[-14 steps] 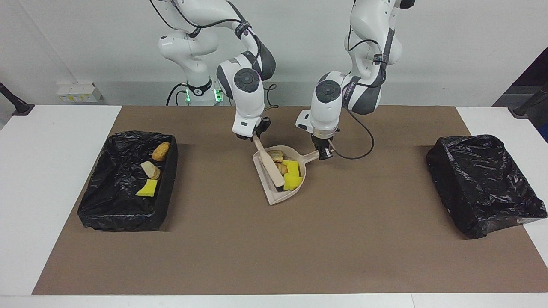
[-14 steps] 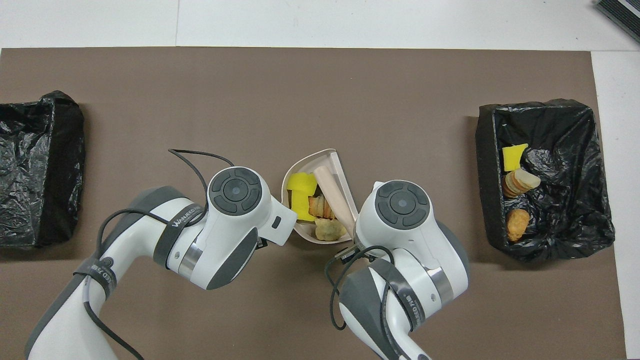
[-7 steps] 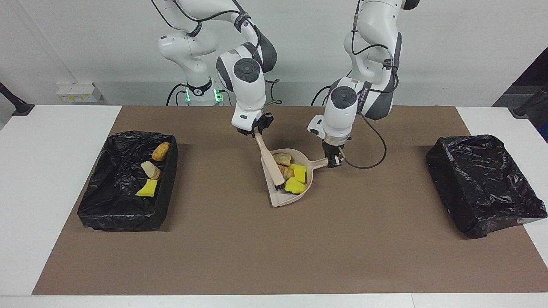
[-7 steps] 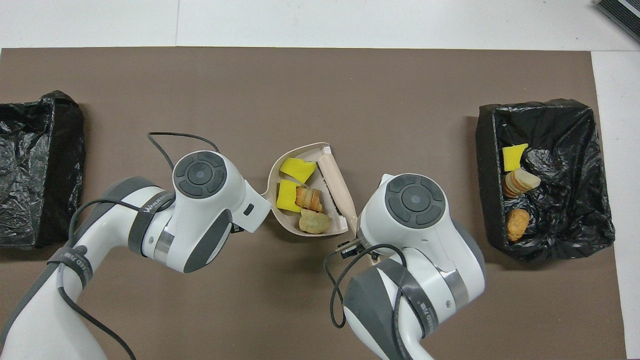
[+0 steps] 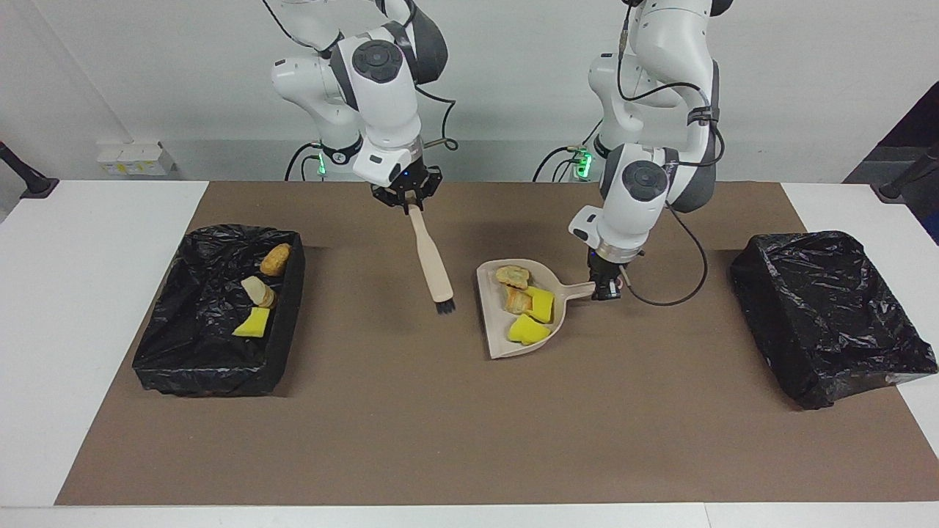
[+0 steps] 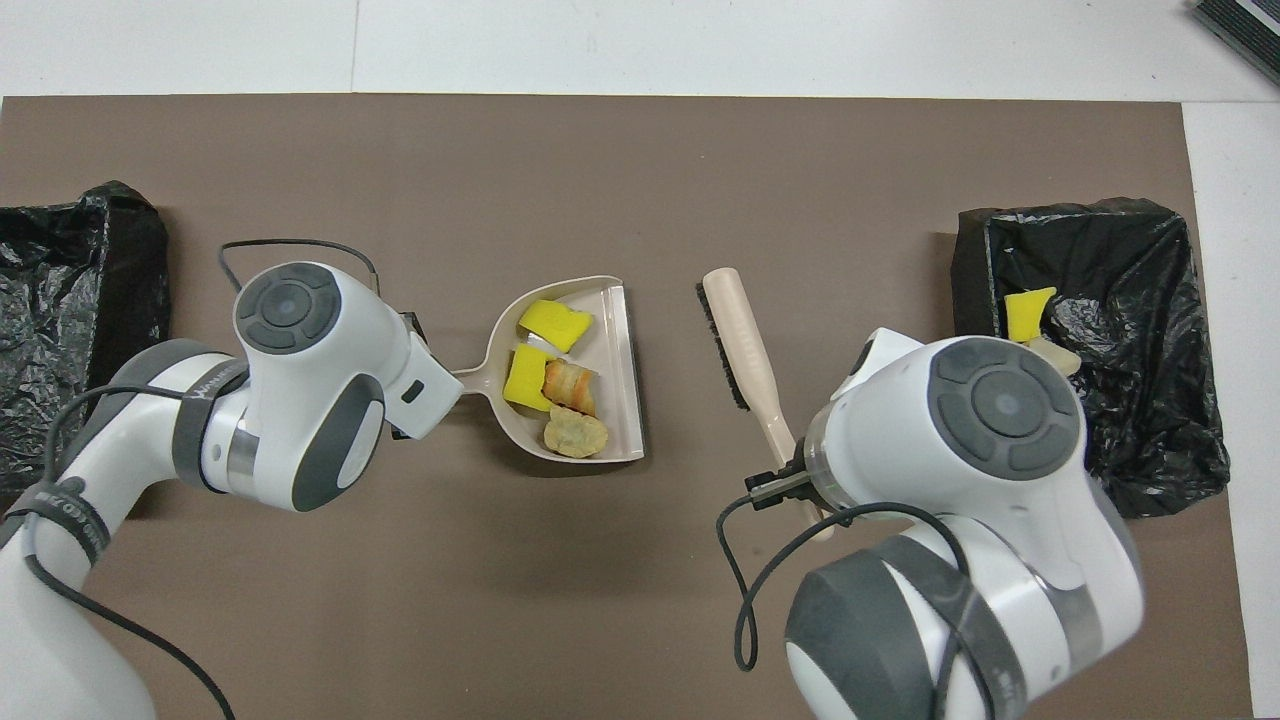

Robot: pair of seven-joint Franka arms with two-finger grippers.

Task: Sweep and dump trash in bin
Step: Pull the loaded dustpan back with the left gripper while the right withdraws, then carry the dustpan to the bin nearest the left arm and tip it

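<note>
In the overhead view the right arm's wrist covers part of the bin (image 6: 1150,260) at its end of the tabletop, hiding most of the bread slice (image 6: 1052,350) and all of the golden roll (image 5: 276,259) there. The same wrist hides only part of the right pincer (image 5: 408,203). The other bin (image 6: 70,330) is cut off by the picture's edge. Both arms' upper links run out of the facing view's top.
</note>
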